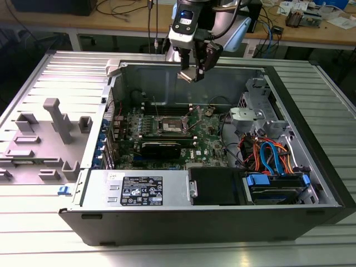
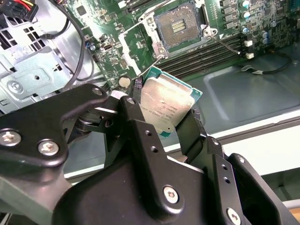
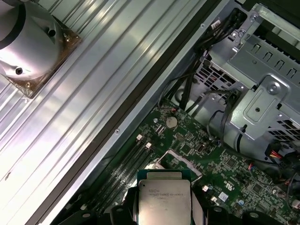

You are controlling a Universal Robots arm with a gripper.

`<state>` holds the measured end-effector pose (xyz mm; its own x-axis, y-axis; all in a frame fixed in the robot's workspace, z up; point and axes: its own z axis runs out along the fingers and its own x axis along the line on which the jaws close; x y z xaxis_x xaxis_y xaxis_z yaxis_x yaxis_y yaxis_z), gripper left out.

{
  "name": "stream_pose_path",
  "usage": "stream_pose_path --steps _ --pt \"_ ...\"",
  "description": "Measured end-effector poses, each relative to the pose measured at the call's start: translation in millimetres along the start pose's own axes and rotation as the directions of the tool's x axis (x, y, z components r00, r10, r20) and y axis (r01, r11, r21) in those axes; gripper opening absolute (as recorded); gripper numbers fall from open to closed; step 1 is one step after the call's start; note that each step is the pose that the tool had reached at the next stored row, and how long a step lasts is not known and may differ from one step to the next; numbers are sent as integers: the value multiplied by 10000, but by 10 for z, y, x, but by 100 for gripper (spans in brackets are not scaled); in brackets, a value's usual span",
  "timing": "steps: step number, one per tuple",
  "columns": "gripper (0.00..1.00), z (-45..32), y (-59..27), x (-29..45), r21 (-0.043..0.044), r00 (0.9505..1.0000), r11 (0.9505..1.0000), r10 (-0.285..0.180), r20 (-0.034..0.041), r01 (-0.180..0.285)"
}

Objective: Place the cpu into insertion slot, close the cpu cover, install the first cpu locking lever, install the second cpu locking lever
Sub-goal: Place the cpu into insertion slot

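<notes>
The tool [image 1: 192,73] clenches the cpu [image 2: 166,105] by its edges, well above the open insertion slot [image 2: 180,26], likely leaving its underside free.

The cpu [image 2: 166,105] sits clamped in the gripper [image 1: 193,73], above the far side of the case [image 1: 228,83]. Below it, the socket [image 1: 171,125] lies mid-motherboard [image 1: 210,139]. The drives [image 1: 275,188] sit near, on the exterior view's right, and the fixture tray [image 1: 33,151] lies outside on its left.
</notes>
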<state>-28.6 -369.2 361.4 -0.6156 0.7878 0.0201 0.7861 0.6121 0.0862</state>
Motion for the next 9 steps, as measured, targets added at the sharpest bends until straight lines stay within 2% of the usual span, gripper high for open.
stream_pose_path --steps 5,9 --pt "54 0 0 0 -5 9997 9997 244 21 -244" --pt "54 0 0 0 -6 9996 9996 270 23 -270"
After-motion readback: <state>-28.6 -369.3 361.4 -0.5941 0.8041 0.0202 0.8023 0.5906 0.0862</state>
